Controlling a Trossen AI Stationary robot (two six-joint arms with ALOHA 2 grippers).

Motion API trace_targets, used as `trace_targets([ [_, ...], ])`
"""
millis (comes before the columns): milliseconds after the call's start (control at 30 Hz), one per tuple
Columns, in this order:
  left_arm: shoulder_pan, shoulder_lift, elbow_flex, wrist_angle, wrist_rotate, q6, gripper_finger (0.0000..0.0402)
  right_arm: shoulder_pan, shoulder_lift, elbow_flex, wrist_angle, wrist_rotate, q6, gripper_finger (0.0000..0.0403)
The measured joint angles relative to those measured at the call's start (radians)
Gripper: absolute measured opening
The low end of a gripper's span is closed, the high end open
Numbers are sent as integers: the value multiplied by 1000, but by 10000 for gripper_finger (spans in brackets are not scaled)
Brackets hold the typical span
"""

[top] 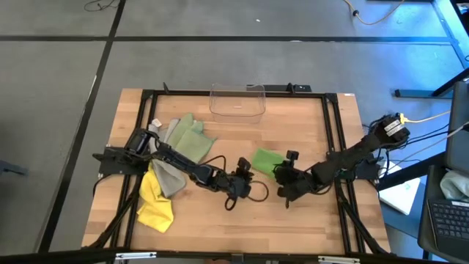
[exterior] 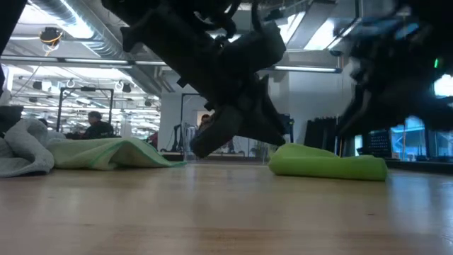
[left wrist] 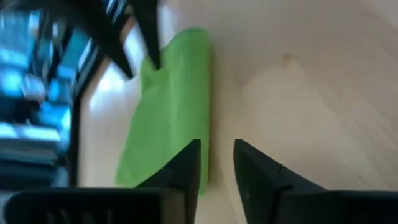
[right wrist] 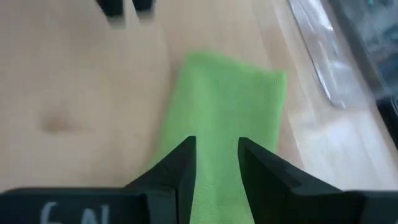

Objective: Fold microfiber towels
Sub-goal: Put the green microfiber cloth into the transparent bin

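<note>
A bright green towel (top: 265, 161), folded into a narrow strip, lies flat on the table's middle; it also shows in the low view (exterior: 327, 164). My left gripper (top: 245, 182) (left wrist: 217, 155) hovers at its near-left end, slightly open and empty. My right gripper (top: 281, 182) (right wrist: 216, 152) hovers over its near-right part, slightly open, with green cloth (right wrist: 224, 99) showing past its fingers. A pale sage towel (top: 189, 136), a grey towel (top: 170, 177) and a yellow towel (top: 155, 204) lie crumpled in a heap at the left.
A clear plastic bin (top: 237, 100) stands at the table's far edge, behind the green towel. Black rails (top: 333, 139) run along the table's sides. Bare wood (top: 220, 227) lies along the near edge. People show in the room beyond (exterior: 95, 124).
</note>
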Motion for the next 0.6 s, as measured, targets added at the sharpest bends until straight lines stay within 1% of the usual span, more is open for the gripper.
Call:
trace_targets([
  [67, 2, 0, 0, 1, 1, 87, 120, 25, -25, 30, -38, 1, 6, 122],
  [167, 36, 0, 0, 8, -13, 160, 163, 67, -62, 57, -51, 2, 7, 122],
  [233, 59, 0, 0, 17, -14, 182, 191, 93, -85, 67, -53, 3, 11, 122],
  [333, 84, 15, 2, 50, 35, 190, 225, 130, -120, 77, -99, 23, 56, 122],
  [433, 91, 51, 13, 51, 65, 245, 244, 163, -154, 78, -146, 51, 104, 122],
  [500, 91, 90, 47, 47, 57, 254, 250, 179, -169, 78, -172, 64, 142, 122],
  [600, 91, 150, 138, 54, -37, 262, 253, 198, -180, 78, -207, 79, 193, 122],
])
